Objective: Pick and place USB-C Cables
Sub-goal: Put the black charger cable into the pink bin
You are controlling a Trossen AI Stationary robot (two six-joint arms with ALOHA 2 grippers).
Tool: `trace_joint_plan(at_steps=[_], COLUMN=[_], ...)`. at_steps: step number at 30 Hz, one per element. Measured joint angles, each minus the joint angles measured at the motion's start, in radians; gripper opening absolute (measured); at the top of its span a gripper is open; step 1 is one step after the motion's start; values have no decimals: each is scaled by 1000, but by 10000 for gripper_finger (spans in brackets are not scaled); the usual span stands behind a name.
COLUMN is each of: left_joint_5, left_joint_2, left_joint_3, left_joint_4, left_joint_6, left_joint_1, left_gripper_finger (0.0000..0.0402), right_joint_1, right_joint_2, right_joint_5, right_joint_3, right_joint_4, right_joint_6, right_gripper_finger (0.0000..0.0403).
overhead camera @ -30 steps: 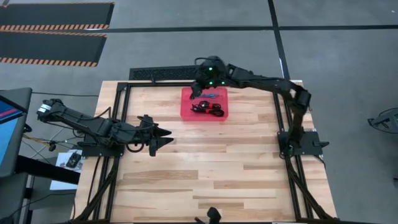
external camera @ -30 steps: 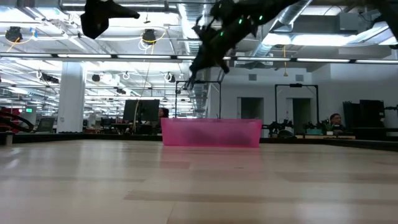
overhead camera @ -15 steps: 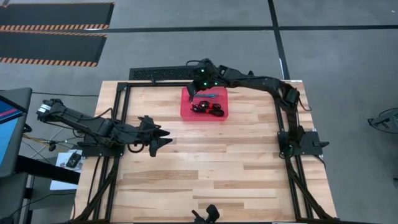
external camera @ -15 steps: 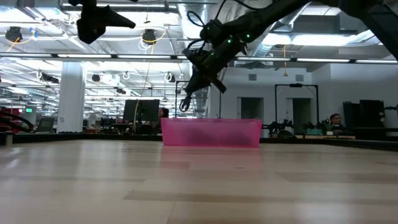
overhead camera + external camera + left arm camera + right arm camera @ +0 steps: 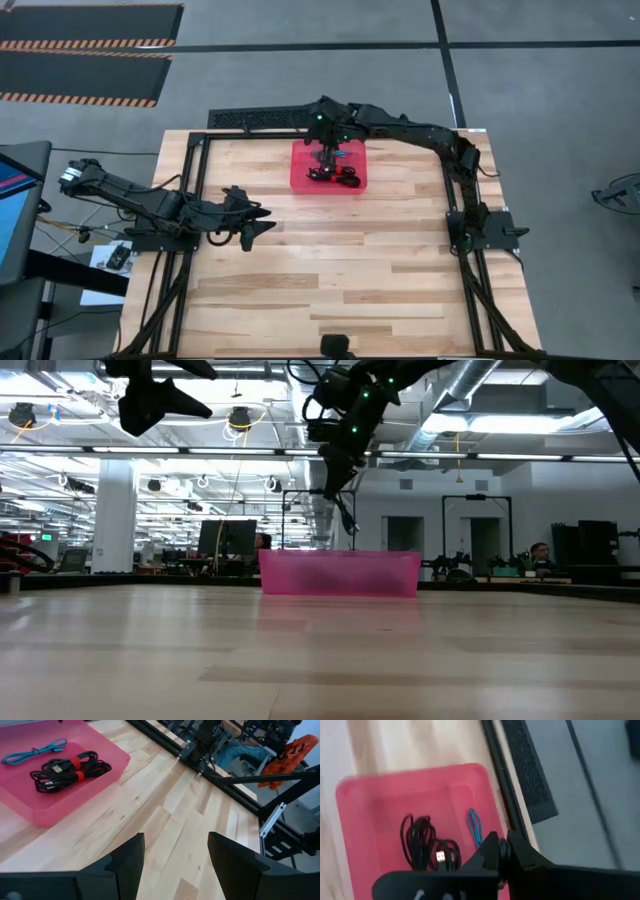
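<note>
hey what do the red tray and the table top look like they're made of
The red tray looks like translucent plastic: the wood grain shows faintly through its wall, and its surface has a soft sheen. The table top looks like light butcher-block wood: joined strips with visible grain and a smooth, probably sealed finish.

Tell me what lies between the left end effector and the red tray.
Bare wooden tabletop alone, in the left wrist view, between the open left end effector and the red tray.
</note>
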Motion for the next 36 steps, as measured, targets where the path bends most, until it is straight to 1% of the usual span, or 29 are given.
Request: trace_joint_plan(at_steps=[4,9,10,14,20,28,33,36], left_joint_5=[0,1,1,-1,-3,-5,-6,-6], left_joint_2=[0,0,0,0,1,1,0,0], left_joint_3=[0,0,0,0,0,0,0,0], left_joint_4=[-9,-48,-54,-60,-72,-80,-84,-87], left_joint_6=[-3,-39,-43,-45,-46,-46,-46,-46], left_joint_1=[0,0,0,0,0,0,0,0], left_gripper_finger=[206,206,206,206,206,206,206,206], right_joint_1=[20,11,8,-10,-22,-27,-33,-34], right_joint_2=[23,63,72,101,134,157,178,188], right_joint_5=[8,7,7,-12,-74,-95,-126,-127], right_joint_3=[0,0,2,0,0,-1,-1,-4], right_joint_4=[-38,-98,-88,-99,-86,-54,-62,-64], right_joint_6=[-114,-139,-146,-147,-125,-127,-111,-105], right_gripper_finger=[14,14,14,14,14,14,14,17])
